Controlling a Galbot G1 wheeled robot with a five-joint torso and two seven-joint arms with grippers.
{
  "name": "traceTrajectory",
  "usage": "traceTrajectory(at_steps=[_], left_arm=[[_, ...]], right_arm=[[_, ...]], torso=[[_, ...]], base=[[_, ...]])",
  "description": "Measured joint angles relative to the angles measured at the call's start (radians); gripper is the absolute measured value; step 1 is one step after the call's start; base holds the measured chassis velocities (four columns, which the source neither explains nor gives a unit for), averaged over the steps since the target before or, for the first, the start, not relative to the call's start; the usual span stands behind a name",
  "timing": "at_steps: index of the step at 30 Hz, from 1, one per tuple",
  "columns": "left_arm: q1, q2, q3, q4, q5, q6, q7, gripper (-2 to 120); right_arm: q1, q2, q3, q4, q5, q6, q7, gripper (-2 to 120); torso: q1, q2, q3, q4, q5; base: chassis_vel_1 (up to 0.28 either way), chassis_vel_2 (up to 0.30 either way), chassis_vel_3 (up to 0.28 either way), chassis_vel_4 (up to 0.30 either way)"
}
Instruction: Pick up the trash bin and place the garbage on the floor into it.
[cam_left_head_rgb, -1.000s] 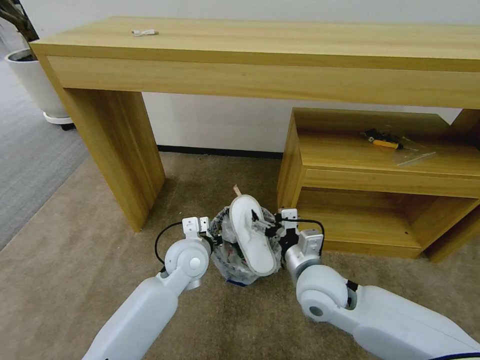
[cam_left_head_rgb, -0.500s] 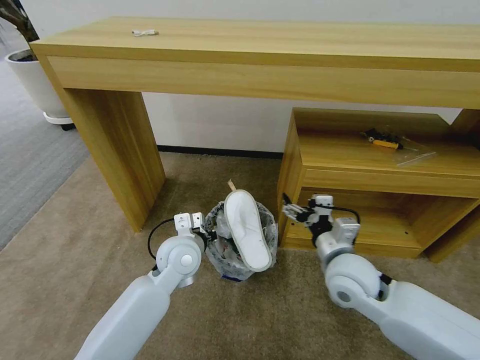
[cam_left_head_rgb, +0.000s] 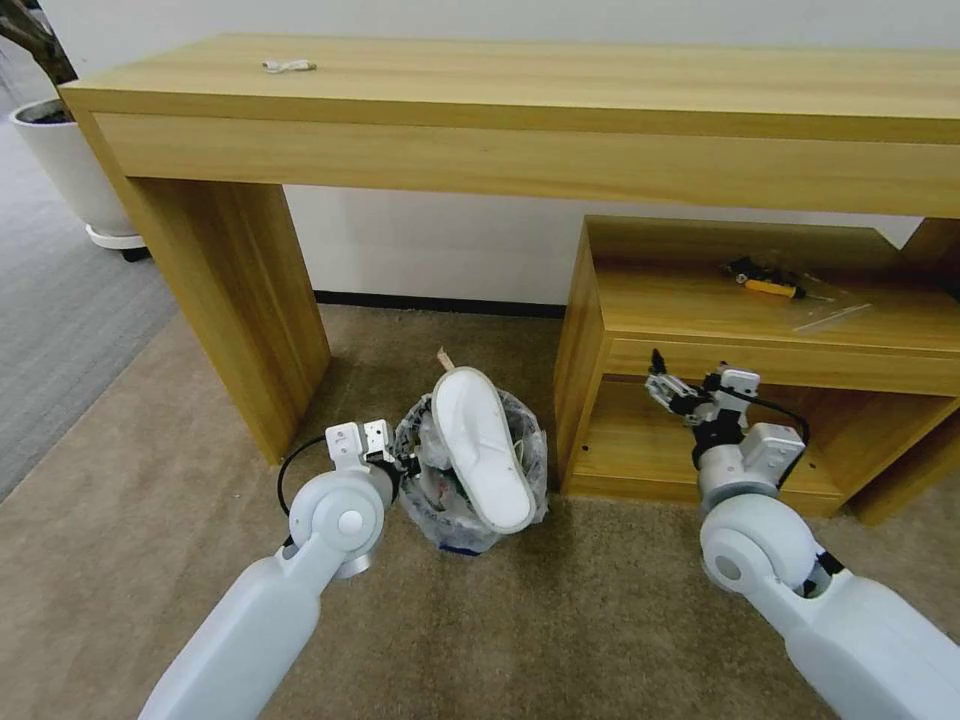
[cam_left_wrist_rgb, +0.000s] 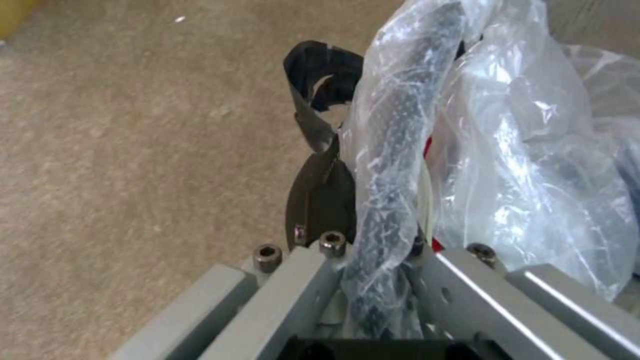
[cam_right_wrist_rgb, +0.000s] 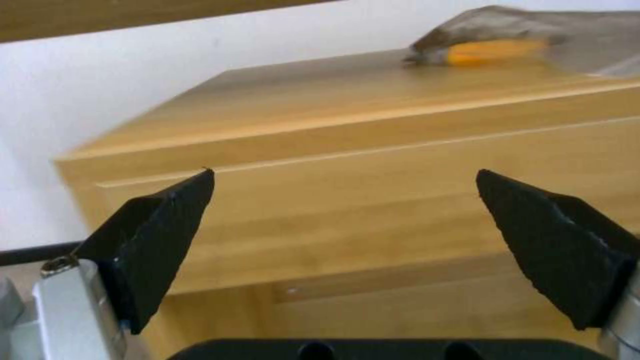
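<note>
Slipper-dropping step seemingly done: trash bin (cam_left_head_rgb: 470, 480) clamped at its rim by left pincer (cam_left_head_rgb: 398, 466), slipper (cam_left_head_rgb: 478, 445) sticking out, right pincer (cam_left_head_rgb: 668, 385) wide, empty, well apart; next, locating remaining garbage.

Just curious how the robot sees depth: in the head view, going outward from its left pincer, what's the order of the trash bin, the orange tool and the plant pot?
1. Trash bin, gripped in the left pincer.
2. Plant pot, far left.
3. Orange tool, on the right cabinet.
</note>
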Motion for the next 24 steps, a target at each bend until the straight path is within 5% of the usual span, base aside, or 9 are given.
traceTrajectory(at_steps=[10, 24], left_arm=[[0.010, 0.018, -0.021, -0.011, -0.067, 0.008, -0.046, 0], [0.017, -0.004, -0.029, 0.037, -0.051, 0.011, -0.045, 0]], right_arm=[[-0.102, 0.120, 0.079, -0.074, -0.149, 0.092, -0.072, 100], [-0.129, 0.205, 0.087, -0.083, -0.182, 0.115, -0.089, 100]], torso=[[0.000, 0.000, 0.000, 0.0000, 0.0000], [0.000, 0.000, 0.000, -0.0002, 0.0000]], base=[[0.000, 0.000, 0.000, 0.000], [0.000, 0.000, 0.000, 0.000]])
